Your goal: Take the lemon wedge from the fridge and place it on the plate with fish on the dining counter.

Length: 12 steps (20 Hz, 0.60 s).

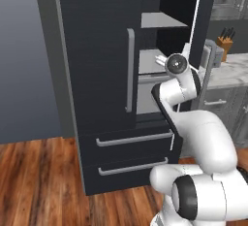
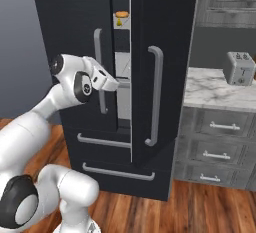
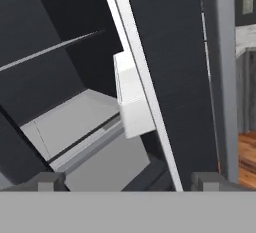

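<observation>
The fridge is standing with its right door ajar. The gripper, jaws fully spread and holding nothing, is facing a lower shelf; judged best, it should be rising toward the lemon wedge, lying high up beneath a flat orange item. The door edge is crowding the approach; a toaster is sitting far right.

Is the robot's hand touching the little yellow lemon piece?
Apart. In the right base view the lemon wedge sits on a high fridge shelf, while the gripper hangs well below it, jaws open.
</observation>
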Tool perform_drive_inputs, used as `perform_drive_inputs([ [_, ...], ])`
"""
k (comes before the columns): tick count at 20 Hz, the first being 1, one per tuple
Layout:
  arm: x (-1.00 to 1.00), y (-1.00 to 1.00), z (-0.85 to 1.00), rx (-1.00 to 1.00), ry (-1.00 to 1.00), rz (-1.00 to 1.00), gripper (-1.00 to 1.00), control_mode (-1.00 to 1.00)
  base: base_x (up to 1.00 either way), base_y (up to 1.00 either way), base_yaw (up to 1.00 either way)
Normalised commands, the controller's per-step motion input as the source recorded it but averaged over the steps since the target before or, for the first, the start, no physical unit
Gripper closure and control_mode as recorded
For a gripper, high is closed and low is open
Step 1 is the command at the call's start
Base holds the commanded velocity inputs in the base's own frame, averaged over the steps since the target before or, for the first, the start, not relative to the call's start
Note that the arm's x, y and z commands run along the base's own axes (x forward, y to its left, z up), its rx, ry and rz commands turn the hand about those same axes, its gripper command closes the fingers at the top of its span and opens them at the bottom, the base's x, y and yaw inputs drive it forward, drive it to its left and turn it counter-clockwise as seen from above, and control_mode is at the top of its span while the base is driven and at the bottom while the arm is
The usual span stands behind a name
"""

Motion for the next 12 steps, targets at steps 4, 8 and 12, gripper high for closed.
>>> perform_drive_inputs([
  [4,0.28,-0.39,0.00,0.00,0.00,0.00,-1.00,-1.00,0.00,0.00,0.00],
  [8,0.14,-0.48,0.00,0.00,0.00,0.00,-1.00,-1.00,0.00,0.00,0.00],
  [12,0.40,-0.34,0.00,0.00,0.00,0.00,-1.00,-1.00,0.00,0.00,0.00],
])
